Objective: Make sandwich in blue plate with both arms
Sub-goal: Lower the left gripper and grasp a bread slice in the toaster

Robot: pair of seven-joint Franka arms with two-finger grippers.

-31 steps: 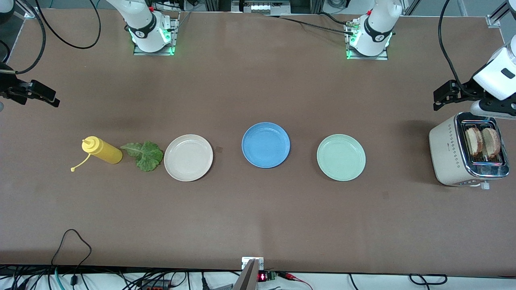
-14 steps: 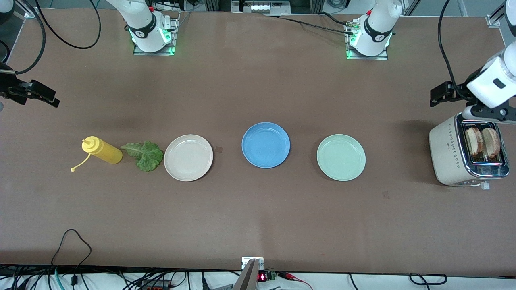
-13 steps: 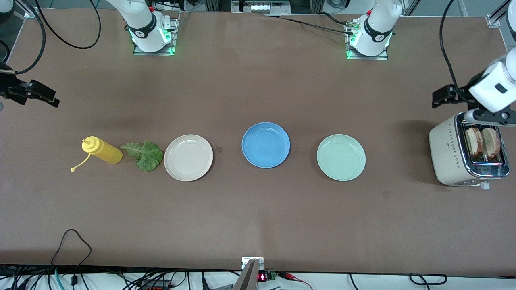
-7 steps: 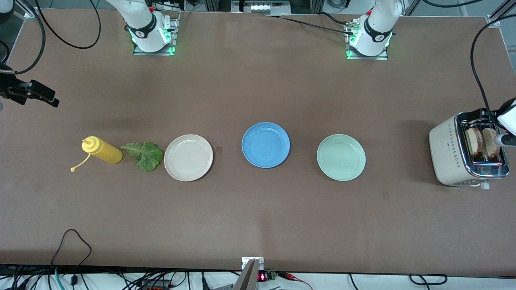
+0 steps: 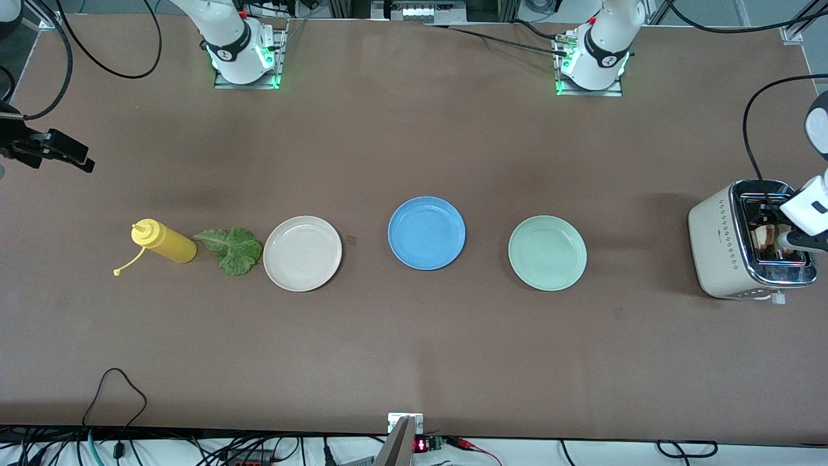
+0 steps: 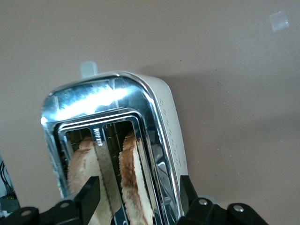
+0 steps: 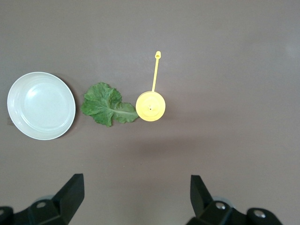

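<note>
Front view: the blue plate [image 5: 426, 233] lies flat and bare, round and plain with a shallow rim, between the beige plate [image 5: 302, 253] and the pale green plate [image 5: 547, 253]. The lettuce leaf [image 5: 231, 249] lies just beside the beige plate, stem toward the yellow bottle [image 5: 162, 241]. The left gripper [image 5: 773, 220] is down over the toaster [image 5: 721, 246].

Left wrist view: two browned bread slices [image 6: 133, 180] stand upright on edge in the toaster slots, the left gripper's fingers [image 6: 88, 197] straddling the right-hand one, not clamped.

Right wrist view: the right gripper [image 7: 136, 197] waits, fingers spread wide, over bare table near the leaf.
</note>
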